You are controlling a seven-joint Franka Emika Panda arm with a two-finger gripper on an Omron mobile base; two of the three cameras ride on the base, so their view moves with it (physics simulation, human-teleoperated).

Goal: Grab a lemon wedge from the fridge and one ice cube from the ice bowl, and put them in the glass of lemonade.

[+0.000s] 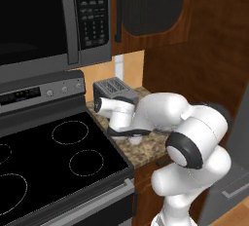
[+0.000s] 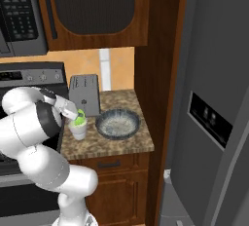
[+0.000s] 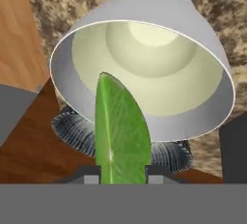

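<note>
The gripper (image 3: 123, 178) pinches the lemon wedge (image 3: 121, 131) by its blunt end, fingers pressed on either side. It looks light, soft and slippery (a firm squeeze could crush it), its long axis pointing at the open mouth of the glass of lemonade (image 3: 144, 63). The glass stands mid-worktop (image 2: 116, 144); the ice bowl (image 2: 118, 123) lies just beyond.

Toaster (image 1: 113, 89) behind white arm (image 1: 160, 118)

Left base cam sits behind the arm, angled down over the stove (image 1: 53, 166). Right one faces the fridge (image 2: 214, 122). Both share the counter (image 2: 112, 144). Hand cam hovers right above the glass of lemonade (image 3: 144, 63).
</note>
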